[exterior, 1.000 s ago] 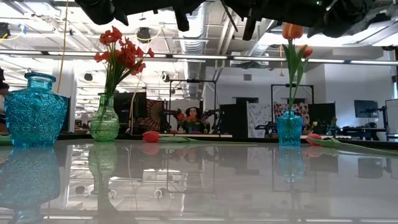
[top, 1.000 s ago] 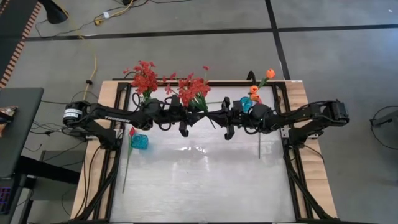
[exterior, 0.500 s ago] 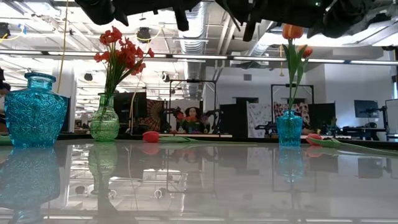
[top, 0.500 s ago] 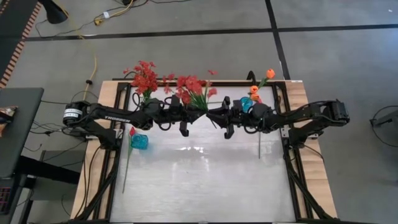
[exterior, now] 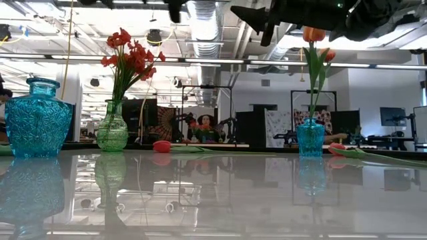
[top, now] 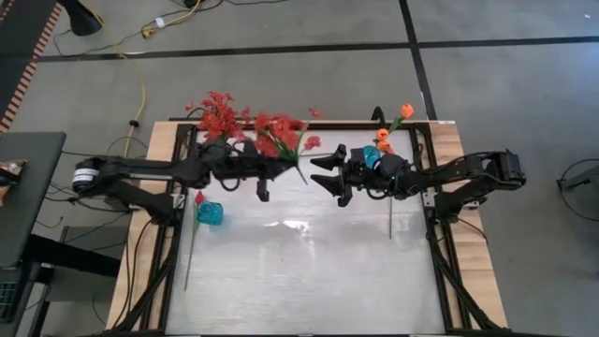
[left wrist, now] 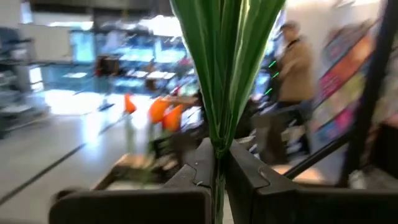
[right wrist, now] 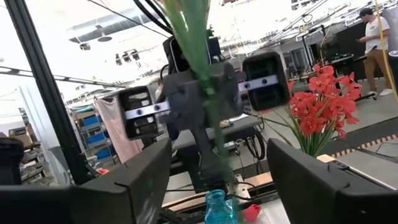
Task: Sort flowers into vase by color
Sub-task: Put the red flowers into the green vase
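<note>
No writing can be read with certainty; only a white label shows on the left arm, too small to read. The left hand (top: 271, 168) is closed on the thin green stem of a bushy red spray of small blossoms (top: 281, 131), held above the far part of the glossy white surface (top: 299, 271); in the left wrist view the two dark fingers (left wrist: 193, 171) press the stem from both sides and long green leaves (left wrist: 224, 56) rise between them. This spray is just right of another red spray (top: 217, 114), which stands in a green ribbed glass vase (exterior: 112, 130) at the far left of the surface. The right hand (top: 329, 174) is open, its fingers spread, a little right of the held spray and apart from it; in the right wrist view its wide dark fingers (right wrist: 134, 180) stand well apart with nothing between them. Behind the right hand, a small turquoise glass vase (exterior: 310, 139) carries orange tulip buds (exterior: 313, 33) on green stems. A round turquoise cut-glass vase (exterior: 38, 120) stands at the left side, and beside it a red-pink tulip bud (top: 198, 197) lies flat on the surface with its long stem pointing to the near edge. Another long stem (top: 390, 220) lies on the right side of the surface.
</note>
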You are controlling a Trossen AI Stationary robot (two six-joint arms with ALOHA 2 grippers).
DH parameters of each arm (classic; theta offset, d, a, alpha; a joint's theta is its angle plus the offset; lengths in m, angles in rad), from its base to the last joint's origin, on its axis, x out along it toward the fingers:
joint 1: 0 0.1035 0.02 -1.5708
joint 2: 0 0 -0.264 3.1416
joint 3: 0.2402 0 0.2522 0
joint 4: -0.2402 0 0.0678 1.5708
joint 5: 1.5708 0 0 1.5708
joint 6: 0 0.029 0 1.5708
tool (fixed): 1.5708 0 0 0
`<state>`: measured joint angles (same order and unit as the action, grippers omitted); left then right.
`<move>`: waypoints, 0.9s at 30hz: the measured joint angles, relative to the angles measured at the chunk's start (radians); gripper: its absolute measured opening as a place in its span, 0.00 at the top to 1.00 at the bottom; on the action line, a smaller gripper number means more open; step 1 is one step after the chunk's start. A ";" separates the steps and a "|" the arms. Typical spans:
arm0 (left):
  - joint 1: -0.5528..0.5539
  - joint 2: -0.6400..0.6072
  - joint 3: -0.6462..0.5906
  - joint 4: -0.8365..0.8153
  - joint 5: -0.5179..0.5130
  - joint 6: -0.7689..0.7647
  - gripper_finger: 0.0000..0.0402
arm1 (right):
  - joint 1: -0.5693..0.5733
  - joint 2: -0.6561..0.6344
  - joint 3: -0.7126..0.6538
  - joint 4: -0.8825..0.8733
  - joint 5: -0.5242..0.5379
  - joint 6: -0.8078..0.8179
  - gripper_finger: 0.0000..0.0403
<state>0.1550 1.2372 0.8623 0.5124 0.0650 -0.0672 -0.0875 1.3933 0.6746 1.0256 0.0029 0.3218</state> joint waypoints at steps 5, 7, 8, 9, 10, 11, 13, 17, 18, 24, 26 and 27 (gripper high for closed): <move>0.012 -0.155 0.000 -0.238 -0.106 0.059 0.99 | -0.001 0.000 0.000 0.000 0.000 0.000 0.27; 0.012 -0.214 0.000 -0.326 -0.137 0.072 0.99 | -0.002 0.000 0.000 -0.001 0.000 0.000 0.27; 0.012 -0.243 0.000 -0.368 -0.153 0.075 0.99 | -0.004 0.000 0.000 -0.003 0.000 0.000 0.27; 0.012 -0.272 0.000 -0.408 -0.166 0.075 0.99 | -0.007 0.000 0.000 -0.005 -0.001 0.000 0.27; 0.012 -0.299 0.000 -0.444 -0.183 0.075 0.99 | -0.008 0.000 0.000 -0.008 -0.001 0.000 0.27; 0.012 -0.327 0.000 -0.479 -0.202 0.076 0.99 | -0.012 0.000 0.000 -0.013 -0.001 0.000 0.27; 0.012 -0.384 0.000 -0.540 -0.239 0.075 0.99 | -0.019 0.000 0.000 -0.020 -0.001 0.003 0.27; 0.012 -0.493 0.000 -0.649 -0.313 0.067 0.99 | -0.021 0.000 0.000 -0.034 -0.001 0.003 0.27; 0.011 -0.521 0.000 -0.675 -0.339 0.058 0.99 | -0.021 0.000 0.000 -0.033 -0.001 0.003 0.27; 0.012 -0.654 0.000 -0.818 -0.500 0.002 0.99 | -0.021 0.000 0.000 -0.040 -0.001 0.003 0.27; 0.011 -0.688 0.000 -0.852 -0.515 -0.006 0.99 | -0.021 0.000 0.000 -0.048 -0.001 0.003 0.27; 0.011 -0.706 0.000 -0.869 -0.516 -0.006 0.99 | -0.021 0.000 0.000 -0.051 -0.001 0.003 0.27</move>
<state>0.1664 0.5317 0.8623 -0.3562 -0.4512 -0.0736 -0.1085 1.3930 0.6746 0.9742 0.0017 0.3244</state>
